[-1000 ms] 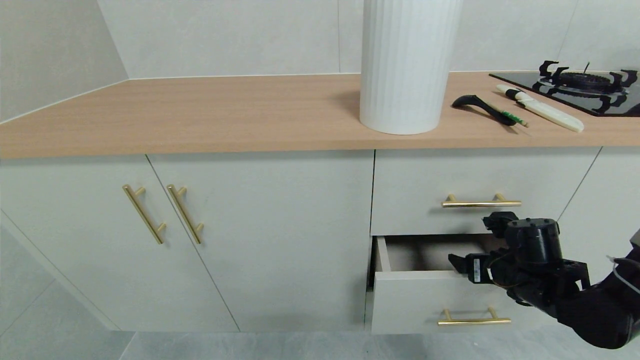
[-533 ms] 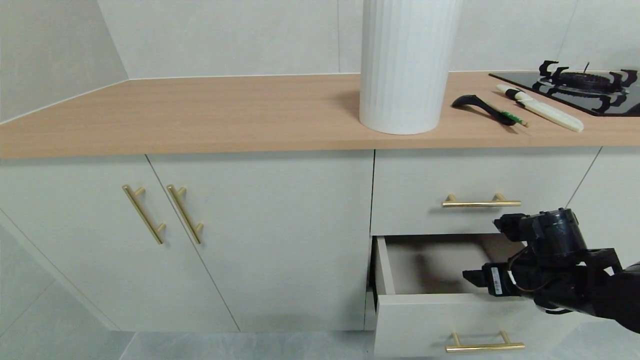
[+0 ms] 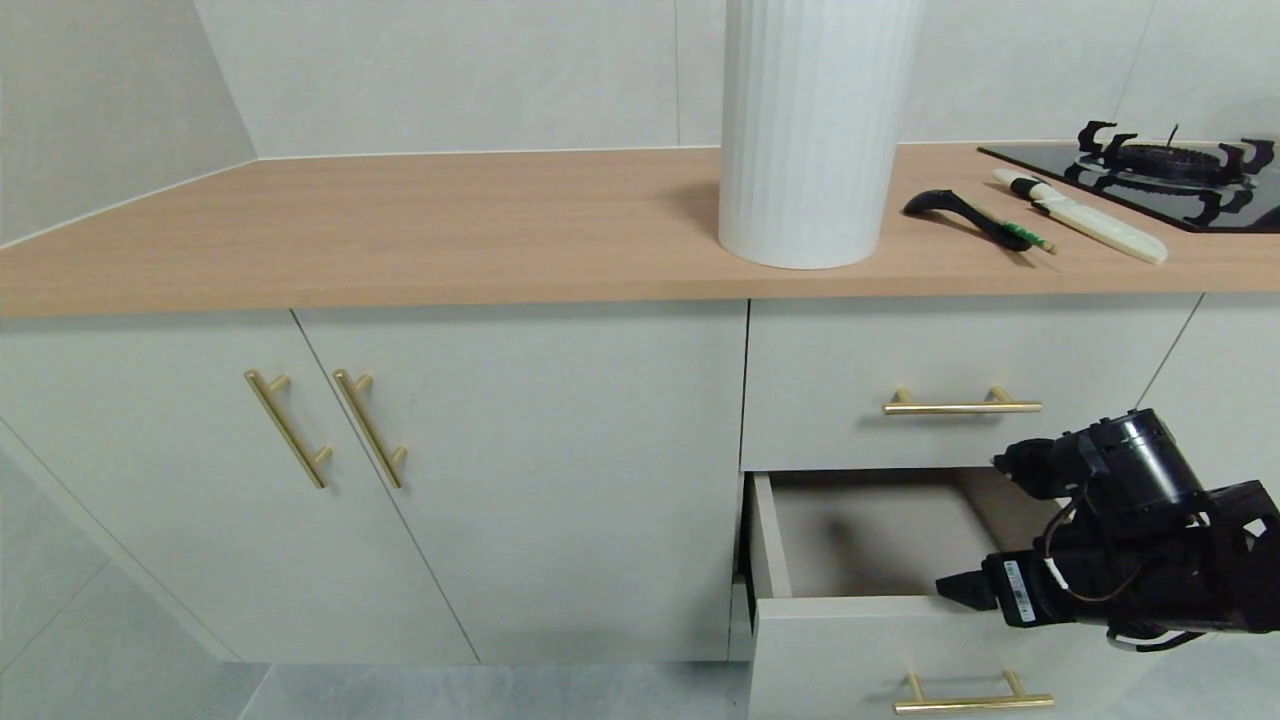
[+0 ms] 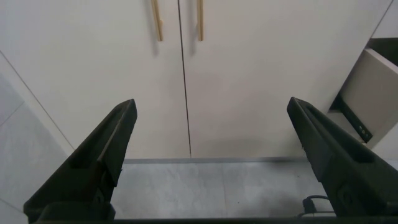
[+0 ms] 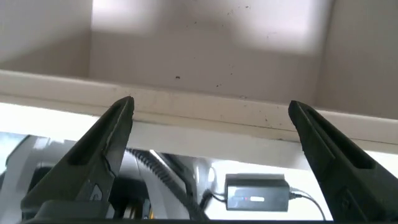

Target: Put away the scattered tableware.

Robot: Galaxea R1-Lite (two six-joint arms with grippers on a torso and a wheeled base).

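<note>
**Kitchen run, lower drawer open, utensils not yet collected**

Kitchen cabinets in pale grey carry a wood-grain desk (image 3: 400, 230) against a tiled wall.

1. Right end effector (image 3: 975, 525): fingers spread wide and holding nothing. It sits at the near right corner of the open lower drawer (image 3: 770, 530). The right wrist view places the drawer's front rim between the two fingers; whether they touch it cannot be told.
2. Left end effector (image 4: 211, 124): fingers spread and holding nothing. It hangs low, facing the double cabinet doors (image 4: 183, 74) at the left, close to the floor.
3. Drawer: it stands out from the cabinet face, and what shows of its inside is bare. The upper drawer, with its brass handle (image 3: 962, 406), is closed.
4. Task items: a black ladle (image 3: 965, 218) and a white knife (image 3: 1085, 226) lie side by side on the desk at the right. They are between a tall ribbed white cylinder (image 3: 808, 130) and the hob (image 3: 1170, 165), well above and apart from both end effectors.

Assessment: the opening step is still under way, and no utensil is in hand. The next move calls for the right arm to stay low at the drawer front and pull the drawer further out. It must then take one item low along its handle; the knife's blade end should be avoided.
</note>
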